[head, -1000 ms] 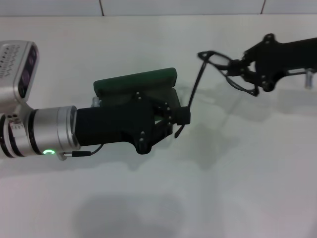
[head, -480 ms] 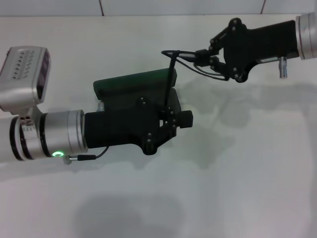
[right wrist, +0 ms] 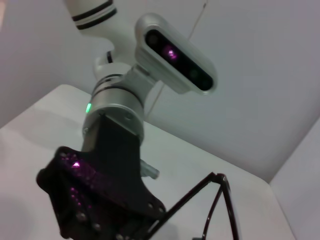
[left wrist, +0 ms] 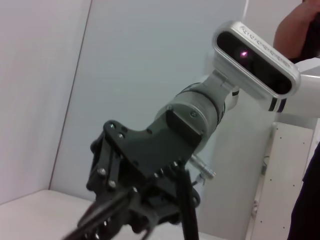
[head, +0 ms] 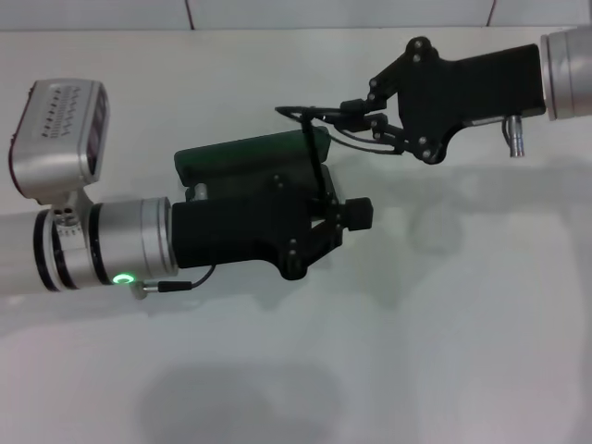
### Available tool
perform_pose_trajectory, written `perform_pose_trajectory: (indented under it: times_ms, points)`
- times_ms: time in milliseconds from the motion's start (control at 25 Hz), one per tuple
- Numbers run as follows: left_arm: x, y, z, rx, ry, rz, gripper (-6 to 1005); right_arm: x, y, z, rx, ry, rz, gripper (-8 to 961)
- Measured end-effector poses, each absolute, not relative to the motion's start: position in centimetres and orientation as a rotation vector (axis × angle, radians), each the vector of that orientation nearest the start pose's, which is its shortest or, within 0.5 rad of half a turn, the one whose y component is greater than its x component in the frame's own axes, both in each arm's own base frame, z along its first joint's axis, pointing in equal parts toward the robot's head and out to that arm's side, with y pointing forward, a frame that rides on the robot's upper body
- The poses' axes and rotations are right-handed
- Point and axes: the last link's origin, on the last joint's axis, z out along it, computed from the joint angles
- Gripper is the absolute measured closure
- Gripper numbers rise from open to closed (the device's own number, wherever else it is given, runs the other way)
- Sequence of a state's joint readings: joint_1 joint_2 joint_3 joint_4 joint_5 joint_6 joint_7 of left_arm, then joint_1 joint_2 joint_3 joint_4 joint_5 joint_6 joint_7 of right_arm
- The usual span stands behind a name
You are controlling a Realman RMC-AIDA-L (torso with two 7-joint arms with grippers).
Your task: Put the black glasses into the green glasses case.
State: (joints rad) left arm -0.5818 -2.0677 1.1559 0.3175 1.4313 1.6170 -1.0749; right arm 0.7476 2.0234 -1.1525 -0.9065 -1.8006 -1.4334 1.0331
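From my head camera I see my left gripper (head: 356, 215) raised well above the white table (head: 444, 324), its black body covering the near part of the dark green rectangular hard glasses case (head: 250, 154), whose open lid stands up behind it; my left fingers are nearly closed. My right gripper (head: 356, 116) reaches in from the far right and pinches the thin black-framed glasses (head: 310, 116) at the frame, holding them in the air just above the case's right end, with one slim temple arm stretching down in front of the lid to my left gripper, which holds it. In my left wrist camera the right gripper (left wrist: 150, 215) shows up close against a pale wall, its silver wrist and grey camera housing (left wrist: 255, 60) above it, and a dark thin bar of the glasses (left wrist: 189, 210) crosses below it. In my right wrist camera my left arm's black gripper body (right wrist: 95, 200) fills the lower part, a green light on its silver wrist, and the glasses (right wrist: 220, 200) frame and temple stand out beside it over the white table (right wrist: 190, 155).
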Motion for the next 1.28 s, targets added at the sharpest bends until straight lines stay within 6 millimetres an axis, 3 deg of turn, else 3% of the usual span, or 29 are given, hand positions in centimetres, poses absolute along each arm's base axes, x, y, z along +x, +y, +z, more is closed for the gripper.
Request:
perform_pose_trajectory:
  times_ms: [560, 1040, 1160, 1280]
  points:
    - [-20.9, 30.2, -5.7, -2.812, -0.412, -1.187, 941, 11.3, 37.3, -1.3, -2.809, -0.760, 0.563, 867]
    - [-21.0, 30.4, -5.4, -2.784, -0.414, -1.195, 937, 11.8, 37.8, -1.0, -2.789, -0.691, 0.567, 866]
    - [-21.6, 30.4, -5.3, -2.779, -0.435, -1.164, 937, 12.3, 38.4, -1.2, -2.765, -0.617, 0.573, 866]
    - [-23.7, 29.9, -4.9, -2.750, -0.500, -1.089, 936, 12.9, 39.1, -2.1, -2.753, -0.537, 0.547, 865]
